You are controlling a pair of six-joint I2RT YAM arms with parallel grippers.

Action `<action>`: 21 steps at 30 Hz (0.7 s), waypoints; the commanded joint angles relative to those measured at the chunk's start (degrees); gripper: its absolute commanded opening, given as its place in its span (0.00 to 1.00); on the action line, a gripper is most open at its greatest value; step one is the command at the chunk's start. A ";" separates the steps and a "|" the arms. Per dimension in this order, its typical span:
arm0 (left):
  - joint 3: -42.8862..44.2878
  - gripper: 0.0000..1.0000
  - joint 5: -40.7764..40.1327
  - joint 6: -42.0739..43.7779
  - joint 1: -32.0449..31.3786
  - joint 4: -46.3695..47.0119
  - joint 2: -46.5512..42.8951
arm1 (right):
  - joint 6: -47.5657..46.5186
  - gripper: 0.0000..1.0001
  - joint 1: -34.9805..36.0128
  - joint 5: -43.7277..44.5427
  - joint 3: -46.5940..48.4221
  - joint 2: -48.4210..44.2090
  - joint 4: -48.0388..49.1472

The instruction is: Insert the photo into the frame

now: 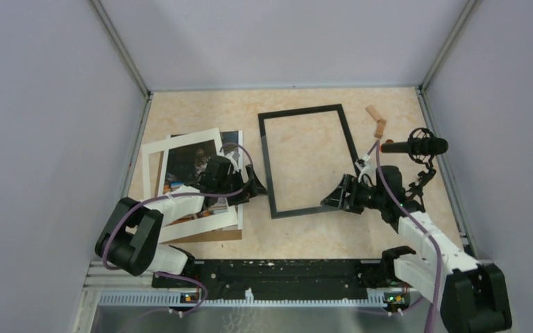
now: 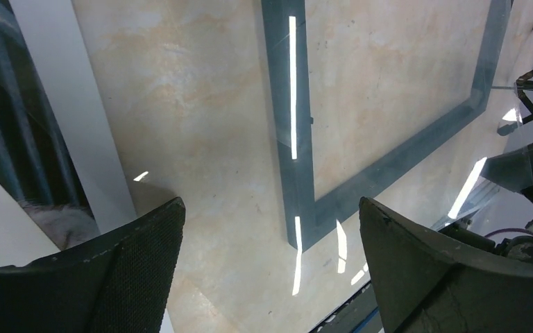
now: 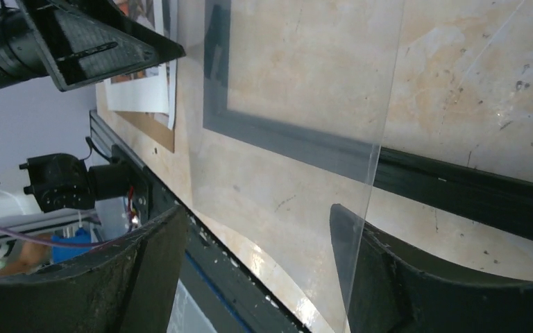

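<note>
Beige tabletop: photo (image 1: 187, 163) lies under a white mat (image 1: 151, 166), long axis near-to-far, just left of the left gripper (image 1: 251, 187); frame (image 1: 264, 166) sits just right of it. Both jaw pairs are spread and empty; right gripper (image 1: 334, 196) is at the frame's near-right corner, farther from the photo
</note>
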 commanded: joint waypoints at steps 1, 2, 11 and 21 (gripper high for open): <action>-2.12 0.98 -2.03 2.55 0.56 0.05 -1.50 | -6.30 0.75 0.39 -5.64 8.16 10.60 -5.29; -2.30 0.98 -2.05 2.76 0.56 0.16 -1.42 | -6.13 0.75 0.39 -6.81 8.80 12.55 -3.54; -3.68 0.98 -2.07 3.70 1.13 2.25 1.12 | -11.36 0.74 0.00 -8.20 23.83 32.18 -7.68; -4.66 0.98 -1.01 5.53 2.56 2.71 -1.53 | -14.04 0.65 -0.16 -16.10 41.25 52.52 -5.35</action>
